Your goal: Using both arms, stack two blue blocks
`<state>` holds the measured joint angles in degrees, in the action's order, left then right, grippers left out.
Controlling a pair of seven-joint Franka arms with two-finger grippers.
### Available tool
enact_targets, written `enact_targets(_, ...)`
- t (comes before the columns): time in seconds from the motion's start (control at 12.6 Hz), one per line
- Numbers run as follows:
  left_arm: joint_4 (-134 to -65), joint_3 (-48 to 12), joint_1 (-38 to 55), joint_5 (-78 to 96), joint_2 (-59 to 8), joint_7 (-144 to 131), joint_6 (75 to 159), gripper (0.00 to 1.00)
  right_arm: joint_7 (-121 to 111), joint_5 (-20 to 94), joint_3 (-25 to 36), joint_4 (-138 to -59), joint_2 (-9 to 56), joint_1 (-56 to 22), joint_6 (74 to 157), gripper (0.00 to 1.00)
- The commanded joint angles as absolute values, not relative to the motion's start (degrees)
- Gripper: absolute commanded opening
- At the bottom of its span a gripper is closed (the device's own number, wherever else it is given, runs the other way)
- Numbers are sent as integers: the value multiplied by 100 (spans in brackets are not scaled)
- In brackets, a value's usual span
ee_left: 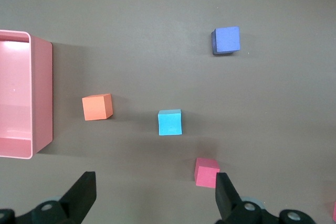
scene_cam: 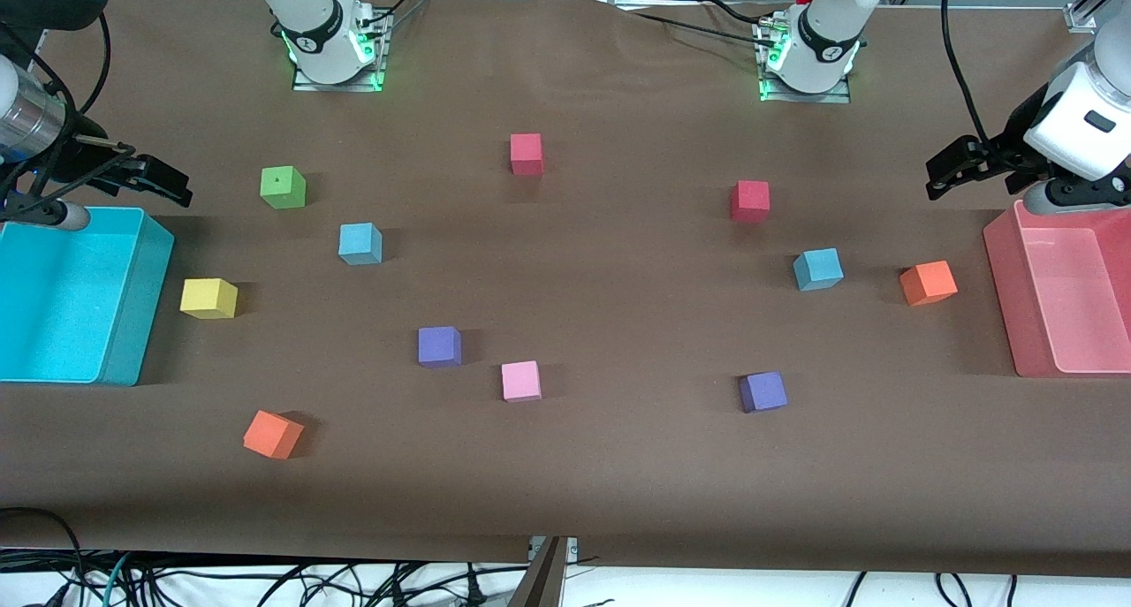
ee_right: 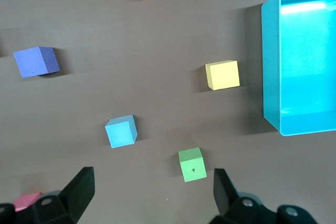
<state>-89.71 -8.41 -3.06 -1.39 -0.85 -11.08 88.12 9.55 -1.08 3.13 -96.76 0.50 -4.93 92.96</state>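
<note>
Two sky-blue blocks lie apart on the brown table. One blue block (scene_cam: 360, 243) is toward the right arm's end and shows in the right wrist view (ee_right: 121, 131). The other blue block (scene_cam: 817, 269) is toward the left arm's end and shows in the left wrist view (ee_left: 170, 123). My right gripper (scene_cam: 163, 181) (ee_right: 152, 179) is open and empty, held high by the cyan bin's edge. My left gripper (scene_cam: 950, 170) (ee_left: 155, 184) is open and empty, held high by the pink bin's edge.
A cyan bin (scene_cam: 132, 298) and a pink bin (scene_cam: 1003, 298) stand at the table's ends. Green (scene_cam: 283, 187), yellow (scene_cam: 208, 298), pink (scene_cam: 520, 381), two orange (scene_cam: 272, 434) (scene_cam: 928, 283), two red (scene_cam: 527, 154) (scene_cam: 750, 201) and two purple (scene_cam: 439, 345) (scene_cam: 762, 391) cubes are scattered around.
</note>
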Motion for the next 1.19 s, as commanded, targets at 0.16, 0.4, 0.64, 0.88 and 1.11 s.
enact_targets(0.16, -8807, -835, -325, 18, -141, -1028, 8692, 100, 861, -26, 360, -9791, -35, -554, 9220, 100)
enact_targets(0.4, -8807, -835, -325, 35, -141, -1028, 8675, 100, 861, -35, 360, -9817, -18, -554, 9220, 100)
enact_targets(0.64, -8807, -835, -325, 97, -141, -1020, 8666, 100, 853, -35, 360, -9817, -9, -554, 9220, 100)
enact_targets(0.88, -8815, -835, -325, 97, -141, -1028, 8657, 100, 844, -35, 360, -9817, 0, -554, 9220, 100)
enact_targets(1.11, -8807, -835, -325, 97, -132, -1020, 8657, 100, 844, -35, 352, -9817, 0, -554, 9220, 99)
